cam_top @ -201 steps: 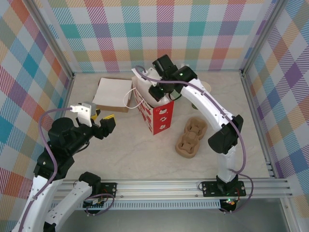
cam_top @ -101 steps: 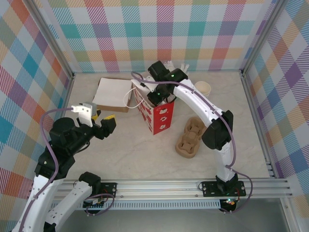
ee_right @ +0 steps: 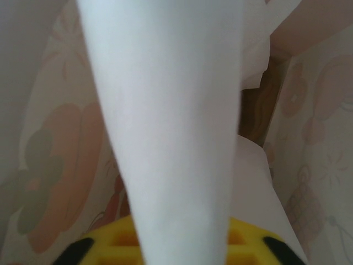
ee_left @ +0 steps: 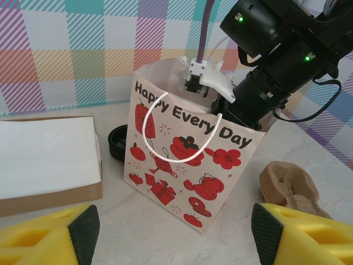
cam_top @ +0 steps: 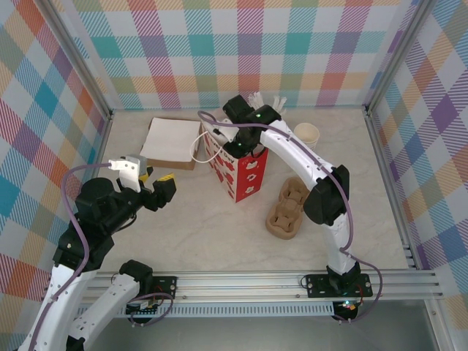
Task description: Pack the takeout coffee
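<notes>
Right claw [cam_top: 236,148] reaches inside the paper bag [ee_left: 185,165], grip hidden; left claw [ee_left: 174,229] gapes wide, empty. The takeout coffee is likely light and crushable: hold its wall gently, below the lid.

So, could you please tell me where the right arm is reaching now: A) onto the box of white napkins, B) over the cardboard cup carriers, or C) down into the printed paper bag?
C: the right arm bends down into the open top of the paper bag, and its wrist camera sees printed bag walls from inside.
</notes>
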You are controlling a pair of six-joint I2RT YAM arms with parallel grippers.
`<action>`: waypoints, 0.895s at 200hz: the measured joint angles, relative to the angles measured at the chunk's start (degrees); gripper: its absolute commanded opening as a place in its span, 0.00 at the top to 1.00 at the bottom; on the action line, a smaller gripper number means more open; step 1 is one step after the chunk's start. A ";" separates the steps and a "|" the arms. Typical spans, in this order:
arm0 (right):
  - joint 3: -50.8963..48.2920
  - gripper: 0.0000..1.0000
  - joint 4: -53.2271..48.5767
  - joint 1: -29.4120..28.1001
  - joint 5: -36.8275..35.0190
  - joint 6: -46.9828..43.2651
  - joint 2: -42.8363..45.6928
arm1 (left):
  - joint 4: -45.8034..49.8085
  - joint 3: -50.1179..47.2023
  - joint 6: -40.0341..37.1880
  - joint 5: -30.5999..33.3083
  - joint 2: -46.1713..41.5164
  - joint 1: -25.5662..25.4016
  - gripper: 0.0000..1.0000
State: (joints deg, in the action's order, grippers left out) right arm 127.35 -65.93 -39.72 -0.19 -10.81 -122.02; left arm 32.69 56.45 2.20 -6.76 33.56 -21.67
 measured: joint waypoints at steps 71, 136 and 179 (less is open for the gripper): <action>0.81 0.38 -1.75 0.00 -0.04 -0.26 2.51 | -0.68 -0.50 0.85 0.02 0.11 0.00 0.25; 1.55 0.23 -2.56 0.00 -0.07 -0.37 10.80 | -2.71 -2.69 3.19 1.75 1.22 0.00 0.22; 1.60 0.20 -2.64 0.07 -0.28 -0.37 15.93 | -2.97 -2.75 6.10 7.98 1.57 0.00 0.14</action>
State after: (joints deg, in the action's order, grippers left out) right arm 128.95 -68.58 -39.66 -0.47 -11.18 -106.08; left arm 29.71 53.69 8.29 1.21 35.14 -21.67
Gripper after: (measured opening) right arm 0.791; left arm 0.828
